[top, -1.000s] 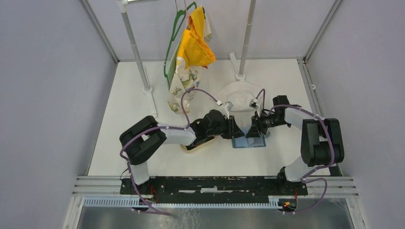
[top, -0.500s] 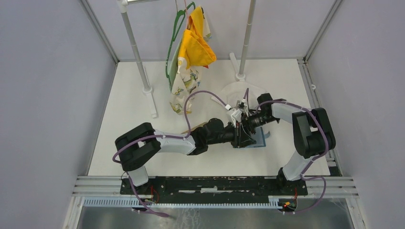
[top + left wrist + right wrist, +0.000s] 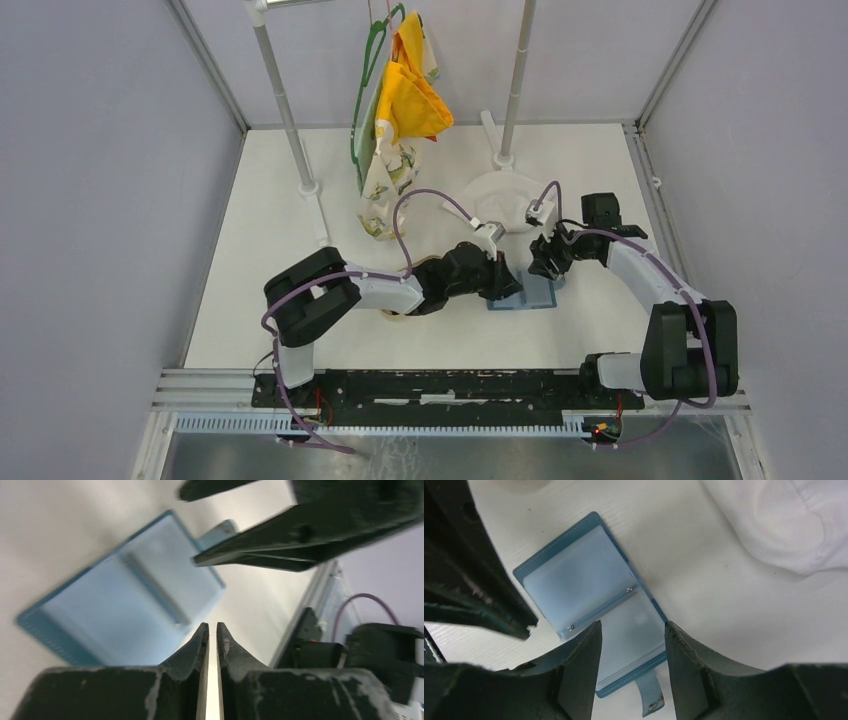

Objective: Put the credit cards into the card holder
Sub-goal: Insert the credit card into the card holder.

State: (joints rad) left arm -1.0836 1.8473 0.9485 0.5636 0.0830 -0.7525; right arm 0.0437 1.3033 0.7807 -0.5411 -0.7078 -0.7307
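Both arms are in over the card holder [image 3: 535,300], which lies open and flat on the white table [image 3: 260,250], out in front of the two bases.

From above, the left gripper [image 3: 512,290] comes in from the left and covers the holder's left part. The right gripper [image 3: 545,268] sits at its far right corner, just beside the left one.

In the left wrist view, the left gripper [image 3: 212,630] is pinched nearly together. Only a thin bright sliver of table shows between the fingers, and nothing is caught in there. The card holder [image 3: 125,600] spreads ahead and to the left of those tips, its clear sleeves up and its spine running across the middle. The tips sit at its near right edge, though contact can't be called. The right gripper's dark fingers [image 3: 300,535] cross the top of that view.

In the right wrist view, the right gripper [image 3: 631,630] is about half open with nothing held. The card holder [image 3: 584,585] lies straight beneath it, and one leaf shows in the gap between the two fingers. Its strap [image 3: 650,696], with a small snap, pokes out at the bottom. The left gripper's fingers [image 3: 474,595] crowd in from the left edge. A white cloth [image 3: 774,525] lies apart at upper right.
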